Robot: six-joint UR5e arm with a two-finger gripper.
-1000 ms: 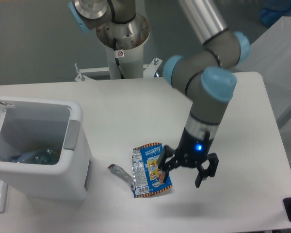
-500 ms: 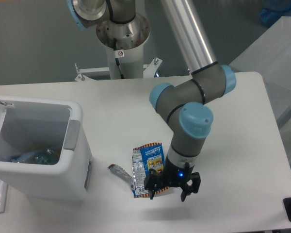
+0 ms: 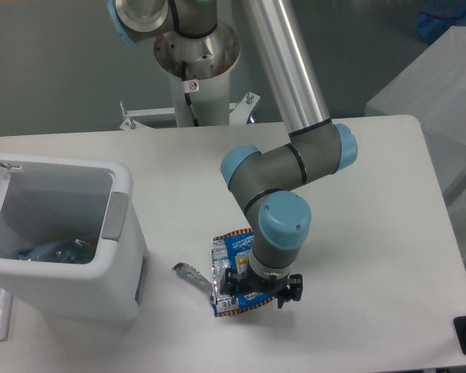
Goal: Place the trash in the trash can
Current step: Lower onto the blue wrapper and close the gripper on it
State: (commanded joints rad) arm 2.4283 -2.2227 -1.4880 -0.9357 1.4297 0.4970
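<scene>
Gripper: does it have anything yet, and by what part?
Cannot tell. The gripper is down over the wrapper's lower half, but the wrist hides the fingers; wrapper lies flat on the table.

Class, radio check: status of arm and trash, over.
Gripper open, over wrapper. Wrapper flat on table. Trash can lid open, silver strip between.

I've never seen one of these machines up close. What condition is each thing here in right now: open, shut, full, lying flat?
White boxy plastic bin: lid open, litter already inside.
Crushed clear plastic bottle: lying in the bin.
Flat blue foil snack wrapper: lying on the table, partly covered by the arm.
Silver torn strip: on the table beside the wrapper.
Black two-finger gripper: down over the wrapper, fingers spread.
</scene>
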